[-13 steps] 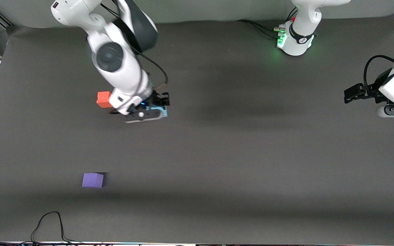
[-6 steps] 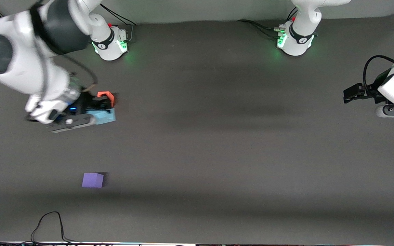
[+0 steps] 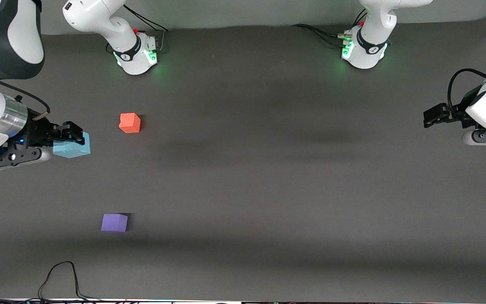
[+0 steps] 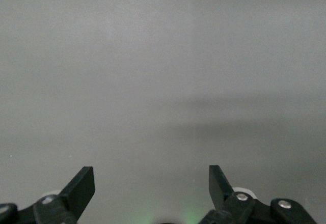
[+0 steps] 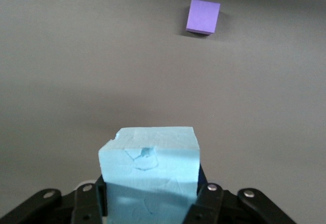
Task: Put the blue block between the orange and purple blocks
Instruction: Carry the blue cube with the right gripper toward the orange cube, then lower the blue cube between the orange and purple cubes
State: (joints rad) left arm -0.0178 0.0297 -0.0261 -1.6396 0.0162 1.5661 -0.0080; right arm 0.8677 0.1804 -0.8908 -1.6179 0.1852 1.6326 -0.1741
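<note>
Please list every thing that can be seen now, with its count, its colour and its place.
blue block: one, light blue, held in the air by the right end effector, over the right arm's end of the table.
orange block: one, orange-red, on the table near the right arm's base.
purple block: one, violet, on the table, nearer to the front camera than the orange block.
cable: one, black, at the table's near edge.
table: one, dark grey.
right end effector: one, black, shut on the blue block.
left end effector: one, black, open, waiting at the left arm's end.

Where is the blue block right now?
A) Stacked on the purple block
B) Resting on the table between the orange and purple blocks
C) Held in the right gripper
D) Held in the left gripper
C: the right gripper is shut on the blue block, its fingers clamping both sides in the right wrist view.
</note>
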